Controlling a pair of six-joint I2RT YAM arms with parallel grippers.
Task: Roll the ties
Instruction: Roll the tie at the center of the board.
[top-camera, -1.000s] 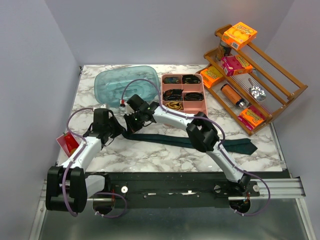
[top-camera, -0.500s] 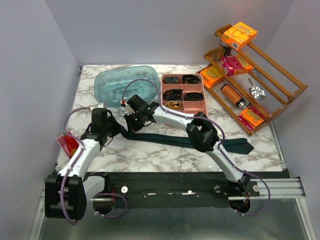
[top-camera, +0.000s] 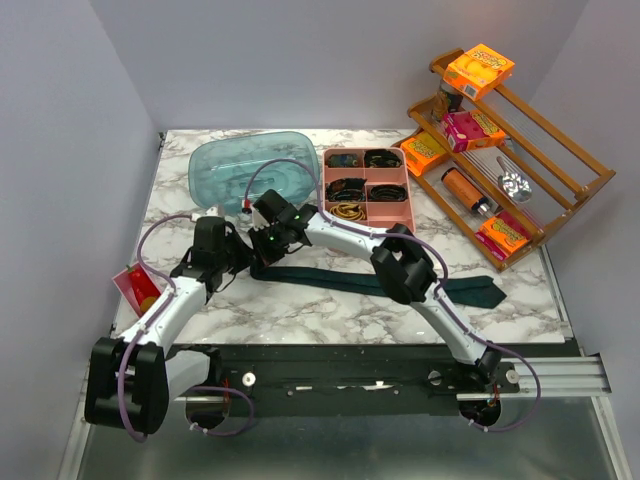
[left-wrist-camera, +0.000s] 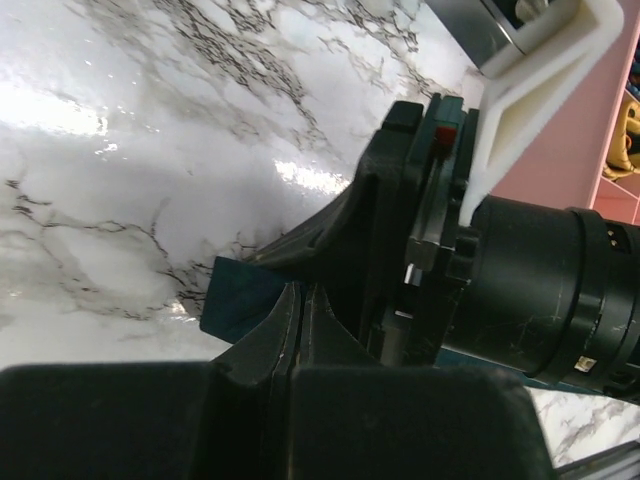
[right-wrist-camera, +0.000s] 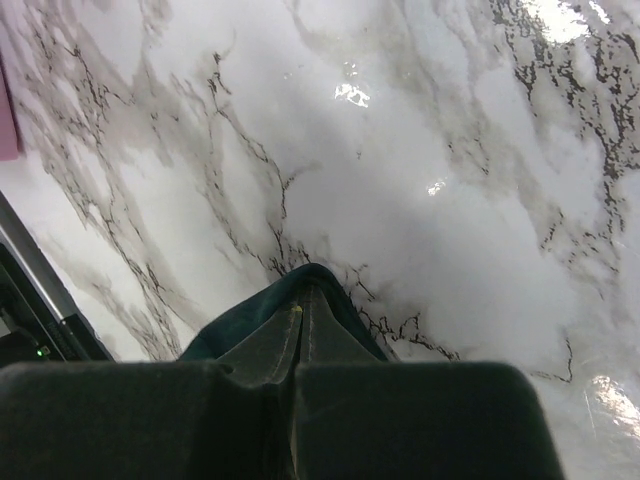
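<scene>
A dark teal tie (top-camera: 330, 277) lies flat on the marble surface (top-camera: 300, 315), its pointed tip far to the right of the jaws. The left gripper (left-wrist-camera: 297, 303) has its jaws closed, tips at the tie's folded end; whether they pinch it cannot be told. Just beyond, the right gripper (right-wrist-camera: 303, 298) clamps that same end. Farther back, a pink tray (top-camera: 390, 222) holds rolled ties (top-camera: 348, 212).
</scene>
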